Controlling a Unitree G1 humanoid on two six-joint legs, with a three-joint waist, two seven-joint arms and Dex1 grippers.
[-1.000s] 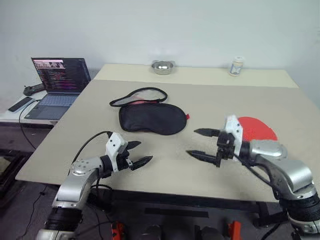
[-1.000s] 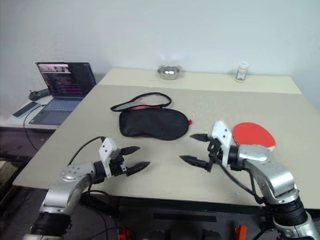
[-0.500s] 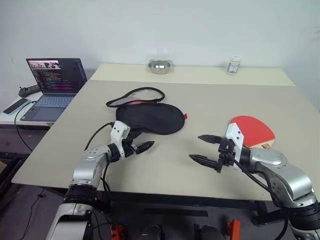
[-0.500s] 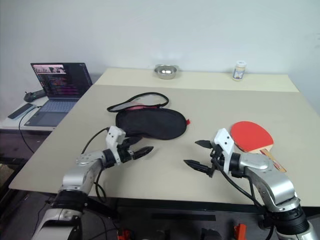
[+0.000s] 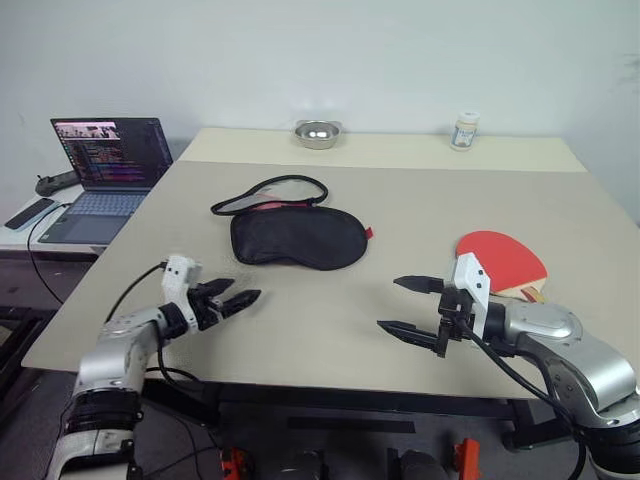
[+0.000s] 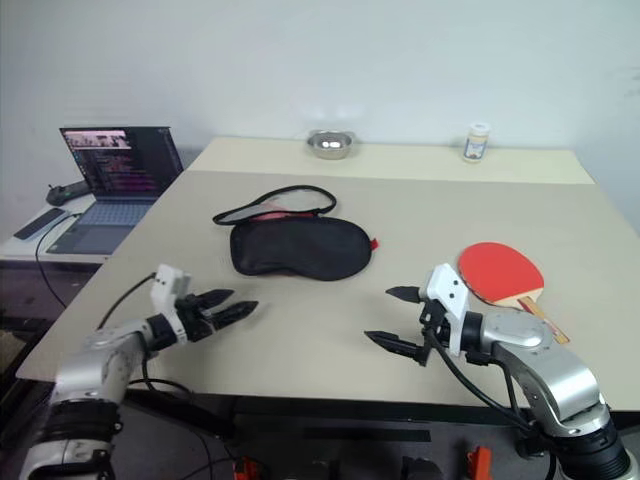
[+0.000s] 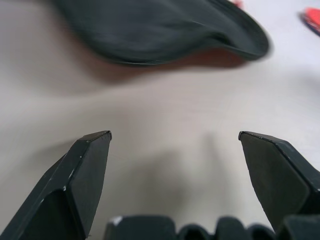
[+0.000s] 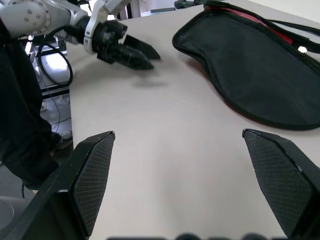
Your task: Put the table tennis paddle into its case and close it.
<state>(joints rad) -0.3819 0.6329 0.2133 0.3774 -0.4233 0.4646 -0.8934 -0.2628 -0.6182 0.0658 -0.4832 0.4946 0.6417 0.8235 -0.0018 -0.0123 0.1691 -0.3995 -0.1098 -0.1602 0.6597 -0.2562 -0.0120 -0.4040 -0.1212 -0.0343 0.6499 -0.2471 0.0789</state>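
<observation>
Left gripper point(image 5: 236, 296) shifted toward the frame's lower left, away from the case point(image 5: 298, 237), fingers spread, empty, case centre frame above it, right gripper point(image 5: 408, 306) fingers spread, empty, table tennis paddle point(image 5: 502, 259) just right, behind it.

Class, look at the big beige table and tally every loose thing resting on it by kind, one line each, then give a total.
Paddle: 1
Case: 1
Metal bowl: 1
Small jar: 1
Total: 4
</observation>
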